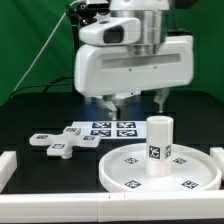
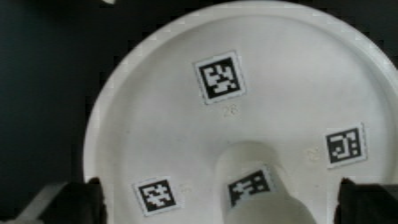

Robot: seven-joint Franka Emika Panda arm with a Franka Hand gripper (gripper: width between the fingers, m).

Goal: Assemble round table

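The large round disc lies flat on the black table at the exterior view's lower right. The short thick cylinder leg stands upright on its middle. The cross-shaped base lies flat to the exterior view's left of the disc. My gripper hangs open and empty above and behind the leg, touching nothing. In the wrist view the disc fills the frame. The leg shows between my dark fingertips, and the gripper is spread wide.
The marker board lies flat behind the disc and the base, under my gripper. White border blocks run along the front edge and the left side. A cable hangs at the back left.
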